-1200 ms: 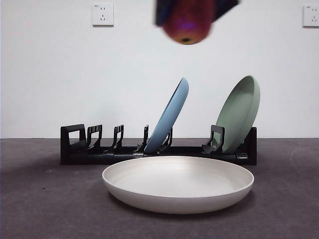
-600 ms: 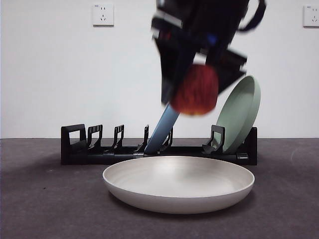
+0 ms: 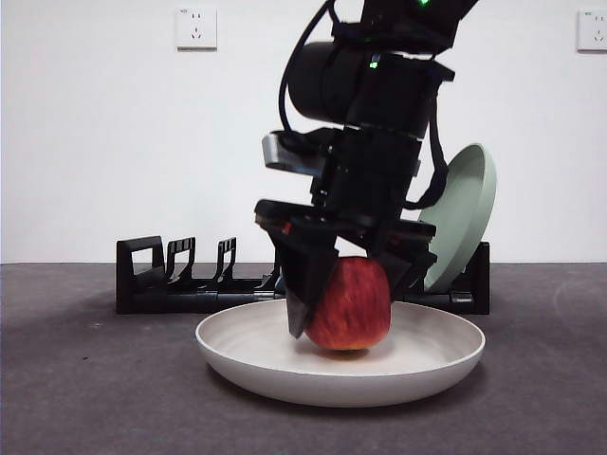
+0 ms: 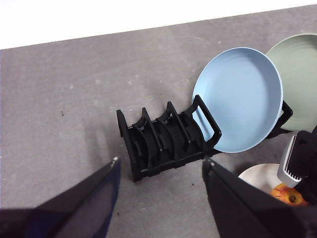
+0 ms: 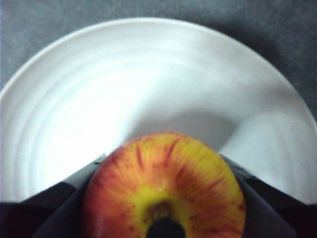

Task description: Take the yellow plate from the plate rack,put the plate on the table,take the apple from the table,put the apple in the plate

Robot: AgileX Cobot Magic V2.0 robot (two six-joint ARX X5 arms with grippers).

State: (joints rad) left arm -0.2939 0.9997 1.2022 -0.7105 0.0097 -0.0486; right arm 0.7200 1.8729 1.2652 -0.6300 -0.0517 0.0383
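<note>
The cream yellow plate (image 3: pixel 266 343) lies flat on the table (image 3: pixel 85 398) in front of the black plate rack (image 3: pixel 171 284). My right gripper (image 3: pixel 346 289) is shut on the red apple (image 3: pixel 353 305) and holds it down inside the plate, at or just above its floor. In the right wrist view the apple (image 5: pixel 163 183) sits between the two jaws over the plate (image 5: pixel 124 94). My left gripper (image 4: pixel 161 171) is open and empty, high above the rack (image 4: pixel 163 139). The left wrist view also shows a bit of the plate (image 4: pixel 255 174) and apple (image 4: pixel 286 194).
A blue plate (image 4: pixel 237 99) and a pale green plate (image 3: pixel 465 204) stand tilted in the rack's right half; the arm hides the blue one in the front view. The rack's left slots are bare. Two wall sockets (image 3: pixel 195 27) are on the white wall behind.
The right gripper has come down from the top of the front view with the apple, from above the plate to inside it. The plates and rack have not moved.
</note>
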